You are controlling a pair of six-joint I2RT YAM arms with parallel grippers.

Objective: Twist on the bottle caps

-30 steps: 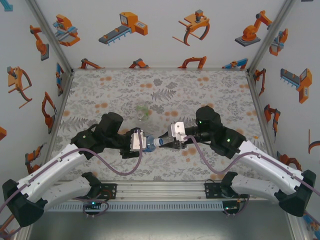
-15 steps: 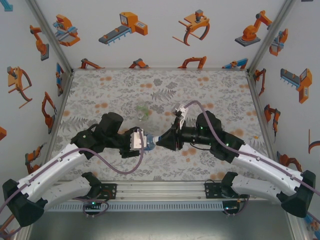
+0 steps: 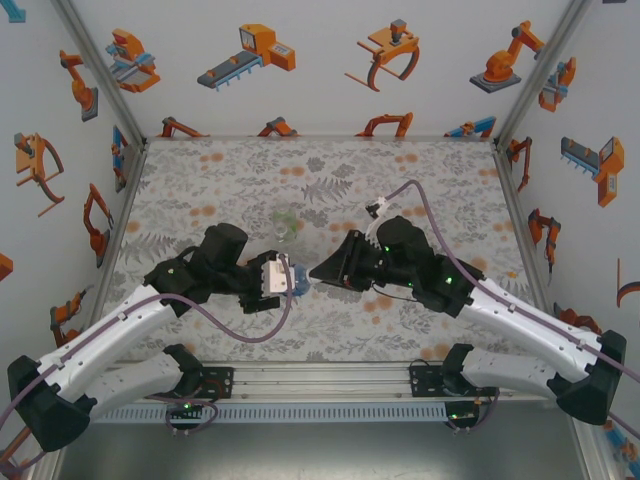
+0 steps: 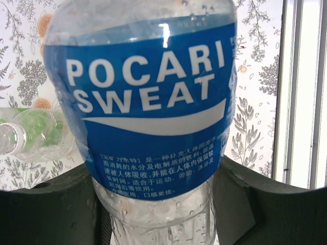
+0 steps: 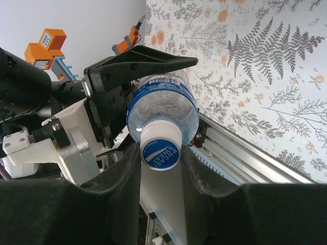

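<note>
Rolling about its own axis, the right end effector has carried its white camera mount from the side up to the far side over the last second, while the left end effector has barely shifted. From above, the two meet tip to tip over the counter, midway between its left and right edges and nearer the near edge, with the blue bottle lying sideways between them. A green bottle lies beyond them, towards the counter's centre. At the left wrist, the blue bottle sits clamped at its lower body between the dark fingers of the left end effector, and the green bottle lies behind on the left. At the right wrist, the right end effector is closed narrowly on the cap, one finger pressed to each side; the cap sits on the neck of the blue bottle, gripped further back by the left end effector.
</note>
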